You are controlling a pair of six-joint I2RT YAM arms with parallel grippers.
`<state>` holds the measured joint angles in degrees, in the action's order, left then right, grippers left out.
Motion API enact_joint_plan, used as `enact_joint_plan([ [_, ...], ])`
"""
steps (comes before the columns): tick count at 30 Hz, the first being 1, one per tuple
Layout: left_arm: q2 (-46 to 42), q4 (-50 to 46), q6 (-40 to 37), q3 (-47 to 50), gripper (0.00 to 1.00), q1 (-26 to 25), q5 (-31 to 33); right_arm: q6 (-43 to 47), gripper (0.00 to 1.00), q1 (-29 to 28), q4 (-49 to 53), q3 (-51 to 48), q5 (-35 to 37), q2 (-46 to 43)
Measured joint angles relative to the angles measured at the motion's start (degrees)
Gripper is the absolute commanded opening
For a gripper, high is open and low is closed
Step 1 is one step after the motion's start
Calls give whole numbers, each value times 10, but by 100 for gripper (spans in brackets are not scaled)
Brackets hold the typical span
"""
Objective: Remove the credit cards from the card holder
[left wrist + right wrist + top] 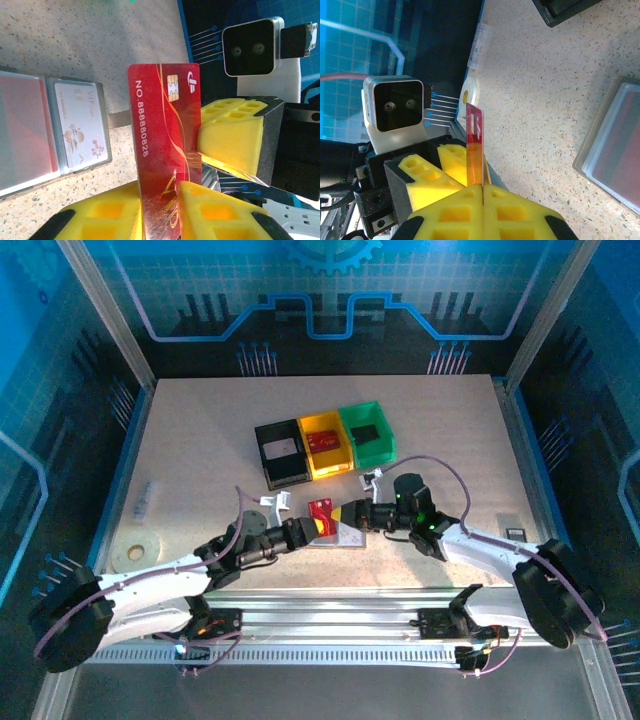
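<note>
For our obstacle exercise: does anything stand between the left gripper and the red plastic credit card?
Nothing visible does: the red plastic credit card sits between the yellow jaws of the left gripper, the right gripper pinching its edge.

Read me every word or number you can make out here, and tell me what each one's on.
"NO.888880828": red card, along its long edge.
"VIP": red card, in gold near its lower end.
"VIP": white card in the holder; its smaller print is too blurred to read.
</note>
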<state>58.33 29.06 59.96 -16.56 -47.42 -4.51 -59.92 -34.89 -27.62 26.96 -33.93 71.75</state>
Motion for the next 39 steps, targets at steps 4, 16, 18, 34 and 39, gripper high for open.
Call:
enact_joint_plan([
  [4,-5,3,1,5,16,0,4,2,0,-1,-1,0,0,9],
  [16,-7,31,17,19,0,0,7,6,0,-4,-3,0,4,30],
  [18,-8,37,17,24,0,0,8,7,9,-5,-3,0,4,30],
  [34,-224,-49,88,82,0,0,141,26,54,34,49,-20,60,-146],
  [39,-245,-67,107,98,0,0,167,-3,60,-6,-10,-75,90,-134],
])
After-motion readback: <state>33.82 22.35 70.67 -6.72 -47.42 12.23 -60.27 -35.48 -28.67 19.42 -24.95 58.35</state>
